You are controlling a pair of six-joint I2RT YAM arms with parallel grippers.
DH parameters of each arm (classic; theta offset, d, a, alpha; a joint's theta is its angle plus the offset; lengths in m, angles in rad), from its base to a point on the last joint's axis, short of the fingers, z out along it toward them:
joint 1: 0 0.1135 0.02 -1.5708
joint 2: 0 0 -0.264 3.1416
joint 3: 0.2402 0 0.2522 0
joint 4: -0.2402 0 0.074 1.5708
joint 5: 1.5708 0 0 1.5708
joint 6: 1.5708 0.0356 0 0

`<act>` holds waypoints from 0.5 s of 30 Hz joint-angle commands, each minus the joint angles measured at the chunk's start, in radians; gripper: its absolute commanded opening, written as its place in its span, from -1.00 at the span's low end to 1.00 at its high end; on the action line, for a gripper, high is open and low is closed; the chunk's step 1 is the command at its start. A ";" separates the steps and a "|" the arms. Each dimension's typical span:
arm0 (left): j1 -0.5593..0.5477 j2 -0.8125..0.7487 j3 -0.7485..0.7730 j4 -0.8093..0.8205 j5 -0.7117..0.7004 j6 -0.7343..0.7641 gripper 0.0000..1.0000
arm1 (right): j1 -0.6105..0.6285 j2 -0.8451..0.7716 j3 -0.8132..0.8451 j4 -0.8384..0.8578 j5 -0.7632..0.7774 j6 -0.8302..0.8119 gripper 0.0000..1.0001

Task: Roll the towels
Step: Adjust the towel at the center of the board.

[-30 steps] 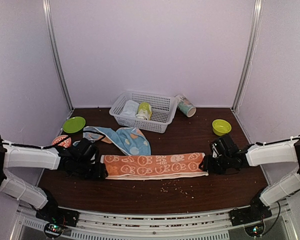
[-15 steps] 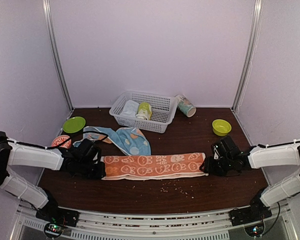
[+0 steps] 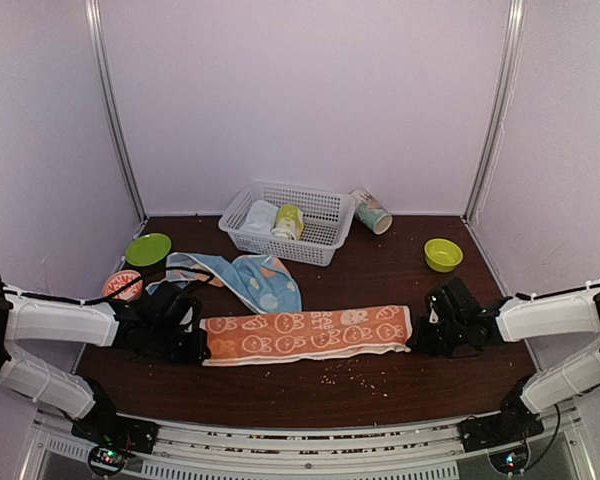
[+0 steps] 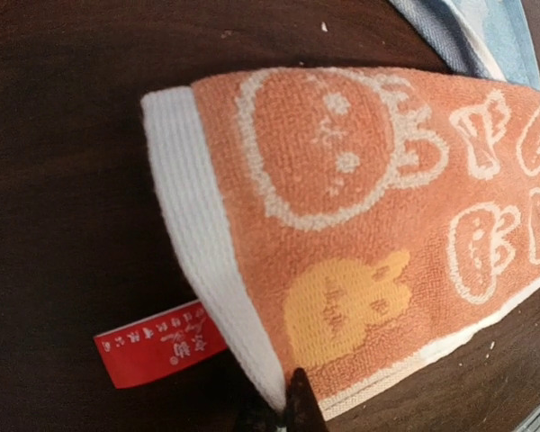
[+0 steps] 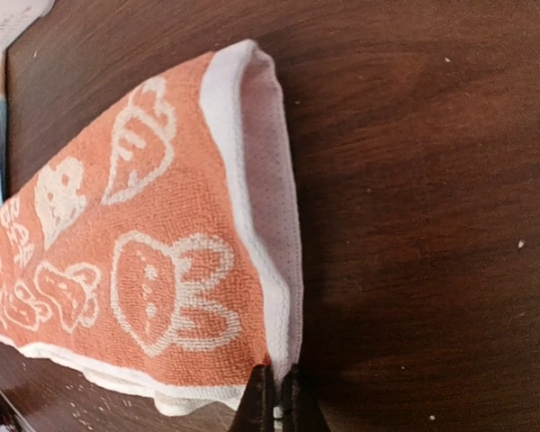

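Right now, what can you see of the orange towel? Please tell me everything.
The orange towel is soft terry cloth printed with pale cartoon rabbits, carrots and lettering, edged in white, with a red label at its left end. It lies folded into a long flat strip, not yet rolled, across the dark table. The left tool pinches its near left corner, the right tool its near right corner; both are shut.

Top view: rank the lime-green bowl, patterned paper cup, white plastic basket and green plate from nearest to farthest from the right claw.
From the right claw, pinching the peach-orange towel:
1. Lime-green bowl, just behind it, right side.
2. Patterned paper cup, tipped over, back centre-right.
3. White plastic basket, back centre.
4. Green plate, far left.
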 commanded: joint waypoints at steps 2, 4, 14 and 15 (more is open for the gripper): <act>-0.013 -0.086 0.037 -0.033 0.043 0.056 -1.00 | 0.010 -0.067 -0.031 -0.103 0.018 0.015 -1.00; -0.014 -0.150 0.090 -0.089 0.041 0.075 -1.00 | 0.010 -0.177 0.008 -0.152 0.039 0.004 -1.00; -0.020 -0.229 0.093 -0.152 0.027 0.066 -1.00 | 0.011 -0.372 0.015 -0.336 0.130 -0.040 -1.00; -0.026 -0.224 0.055 -0.116 0.038 0.042 -1.00 | 0.012 -0.375 -0.030 -0.306 0.111 -0.022 -1.00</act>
